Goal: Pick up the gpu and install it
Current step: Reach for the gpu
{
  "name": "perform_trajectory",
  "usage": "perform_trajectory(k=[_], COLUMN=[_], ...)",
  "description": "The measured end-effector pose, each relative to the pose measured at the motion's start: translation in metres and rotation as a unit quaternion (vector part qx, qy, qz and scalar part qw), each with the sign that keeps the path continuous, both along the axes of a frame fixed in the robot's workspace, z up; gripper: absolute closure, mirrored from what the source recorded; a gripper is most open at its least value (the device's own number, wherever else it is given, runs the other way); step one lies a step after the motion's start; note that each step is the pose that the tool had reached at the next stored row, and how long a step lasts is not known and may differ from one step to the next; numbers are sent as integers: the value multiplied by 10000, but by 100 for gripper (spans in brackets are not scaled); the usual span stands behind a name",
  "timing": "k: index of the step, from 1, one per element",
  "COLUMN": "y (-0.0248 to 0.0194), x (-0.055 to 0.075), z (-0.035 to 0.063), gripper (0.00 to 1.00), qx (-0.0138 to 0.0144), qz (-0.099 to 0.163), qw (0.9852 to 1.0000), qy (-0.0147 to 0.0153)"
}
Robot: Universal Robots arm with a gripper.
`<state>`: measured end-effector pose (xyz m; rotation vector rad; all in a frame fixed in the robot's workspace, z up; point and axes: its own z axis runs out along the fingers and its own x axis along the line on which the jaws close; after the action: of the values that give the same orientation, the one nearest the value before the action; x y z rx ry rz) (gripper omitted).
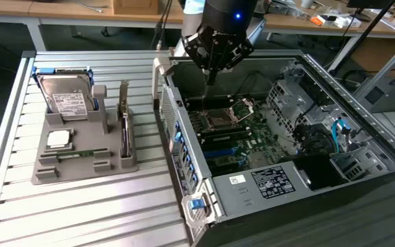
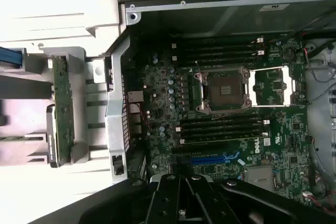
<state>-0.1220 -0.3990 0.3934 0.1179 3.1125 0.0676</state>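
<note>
Exterior view: your gripper (image 1: 211,77) is pinched shut, empty, over the open case (image 1: 183,128). The gpu (image 1: 124,126) stands on edge in the grey holder (image 1: 81,170), toward the exterior view's left, long axis parallel to the case wall.

Wrist view: gripper (image 2: 181,200) over the motherboard (image 2: 157,108), gpu (image 2: 62,103) outside the case.

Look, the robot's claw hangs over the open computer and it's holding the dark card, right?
Not quite. The gripper does hang over the open computer case, but it is shut and holds nothing. The gpu, the dark card, stands in the grey holder on the table beside the case, as the exterior view shows.
</note>
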Motion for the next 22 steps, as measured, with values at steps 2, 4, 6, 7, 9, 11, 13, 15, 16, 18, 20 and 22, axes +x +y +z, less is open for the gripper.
perform_trajectory(k=[2, 4, 6, 7, 9, 11, 13, 15, 16, 18, 20, 22], y=[1, 0, 0, 0, 0, 0, 0, 0, 0, 0, 0, 0], x=[-3, -14, -25, -31, -48, -59, -67, -70, -73, -77, -85, -91], z=[0, 0, 0, 0, 0, 0, 0, 0, 0, 0, 0, 0], gripper=[89, 89, 89, 89, 89, 89, 89, 89, 89, 89, 89, 89], qx=[0, 0, 0, 0, 0, 0, 0, 0, 0, 0, 0, 0], qz=[0, -1, 0, 0, 0, 0, 0, 0, 0, 0, 0, 0], qw=[10000, 10000, 10000, 10000, 10000, 10000, 10000, 10000, 10000, 10000, 10000, 10000], qy=[0, 0, 0, 0, 0, 0, 0, 0, 0, 0, 0, 0])
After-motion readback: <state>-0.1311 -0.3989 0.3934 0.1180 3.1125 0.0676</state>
